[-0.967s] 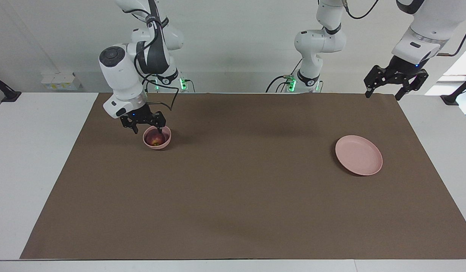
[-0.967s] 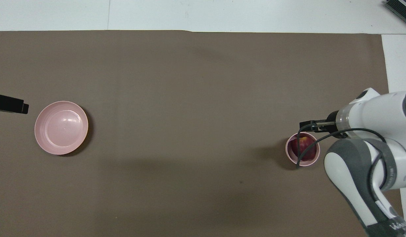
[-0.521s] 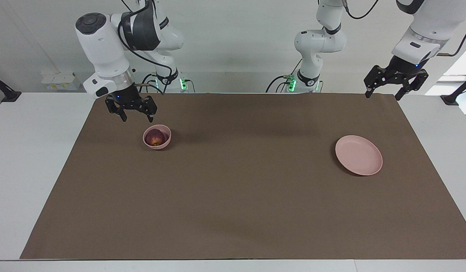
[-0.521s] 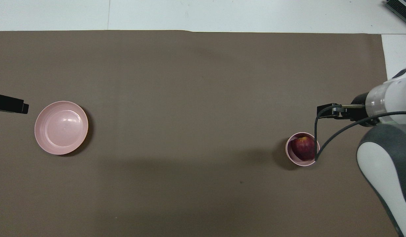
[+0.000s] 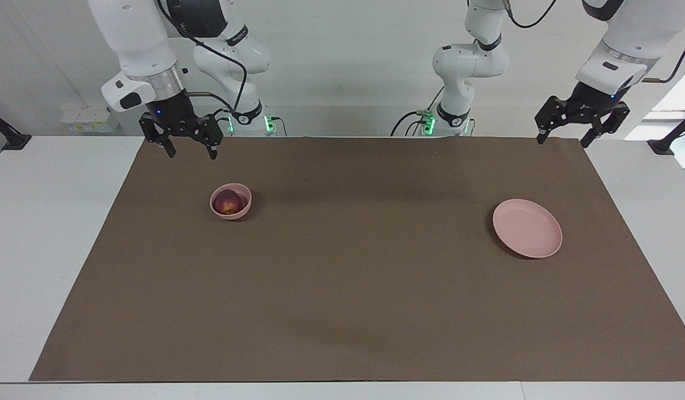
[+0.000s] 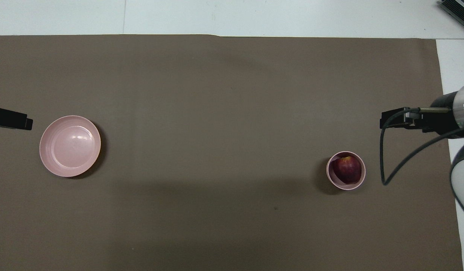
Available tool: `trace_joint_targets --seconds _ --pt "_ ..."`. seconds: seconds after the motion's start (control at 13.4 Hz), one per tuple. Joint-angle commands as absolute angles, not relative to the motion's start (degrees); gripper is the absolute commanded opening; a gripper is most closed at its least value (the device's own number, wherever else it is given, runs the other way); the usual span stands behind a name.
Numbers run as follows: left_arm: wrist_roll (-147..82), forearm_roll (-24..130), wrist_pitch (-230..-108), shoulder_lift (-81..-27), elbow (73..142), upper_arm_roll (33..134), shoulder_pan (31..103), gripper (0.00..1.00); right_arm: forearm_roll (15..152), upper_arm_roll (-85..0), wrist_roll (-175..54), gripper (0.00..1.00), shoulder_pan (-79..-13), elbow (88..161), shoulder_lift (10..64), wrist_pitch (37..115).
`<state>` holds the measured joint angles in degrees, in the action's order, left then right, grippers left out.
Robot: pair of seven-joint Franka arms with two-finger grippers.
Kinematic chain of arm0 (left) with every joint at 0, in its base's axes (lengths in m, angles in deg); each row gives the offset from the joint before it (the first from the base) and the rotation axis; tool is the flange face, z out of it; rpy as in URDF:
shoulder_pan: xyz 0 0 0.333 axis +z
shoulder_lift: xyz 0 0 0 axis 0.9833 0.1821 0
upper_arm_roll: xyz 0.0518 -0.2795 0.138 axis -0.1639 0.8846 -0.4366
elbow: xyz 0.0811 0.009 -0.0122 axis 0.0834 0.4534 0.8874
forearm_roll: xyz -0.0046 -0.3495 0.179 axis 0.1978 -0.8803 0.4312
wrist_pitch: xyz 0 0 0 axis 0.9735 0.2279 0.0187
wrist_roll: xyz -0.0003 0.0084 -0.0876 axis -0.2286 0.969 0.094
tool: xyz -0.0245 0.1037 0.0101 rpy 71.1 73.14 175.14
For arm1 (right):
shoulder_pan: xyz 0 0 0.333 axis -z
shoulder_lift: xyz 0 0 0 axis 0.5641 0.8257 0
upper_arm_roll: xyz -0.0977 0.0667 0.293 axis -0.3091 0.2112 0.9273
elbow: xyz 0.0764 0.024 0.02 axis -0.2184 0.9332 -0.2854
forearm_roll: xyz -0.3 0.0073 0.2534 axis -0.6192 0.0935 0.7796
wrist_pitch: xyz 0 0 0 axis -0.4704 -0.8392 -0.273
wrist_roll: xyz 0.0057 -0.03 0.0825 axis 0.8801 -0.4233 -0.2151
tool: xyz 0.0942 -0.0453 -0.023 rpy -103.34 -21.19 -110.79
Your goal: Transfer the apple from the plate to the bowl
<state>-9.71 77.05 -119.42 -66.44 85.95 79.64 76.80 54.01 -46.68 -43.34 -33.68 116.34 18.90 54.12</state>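
The dark red apple [image 5: 228, 204] lies in the small deep pink bowl [image 5: 231, 215] at the right arm's end of the mat; the overhead view shows the apple [image 6: 346, 169] inside the bowl [image 6: 334, 180]. The flat pink plate [image 5: 526, 228] lies bare at the left arm's end and also shows in the overhead view [image 6: 70, 146]. My right gripper [image 5: 191, 154] is open and empty, raised high above the bowl's area of the mat. My left gripper [image 5: 563, 142] is open and empty, waiting raised over the mat's corner at its own end.
A brown mat [image 5: 353, 278] covers the table, with bare white table [image 5: 42, 222] around it. The right arm's black cable [image 6: 383, 165] hangs in a loop beside the bowl. A white box [image 5: 89, 119] sits on the table's edge nearest the robots, at the right arm's end.
My right gripper has risen almost straight up from the bowl, leaving the apple in the bowl. The left arm, plate and bowl have not moved.
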Motion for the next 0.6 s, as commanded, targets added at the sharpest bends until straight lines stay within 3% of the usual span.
trace_joint_targets --seconds 0.0,0.15,0.52 --pt "-9.43 77.96 -118.83 -67.01 86.17 79.21 76.25 1.0 54.36 -46.32 -44.4 1.0 -31.53 107.69 23.21 47.58" --pt "-9.43 77.96 -118.83 -67.01 86.17 79.21 76.25 1.0 55.32 -46.32 -44.05 1.0 -31.44 105.04 23.83 45.63" --pt "-9.43 77.96 -118.83 -67.01 86.17 79.21 76.25 1.0 55.24 -46.41 -44.57 1.0 -31.79 106.61 23.13 48.61"
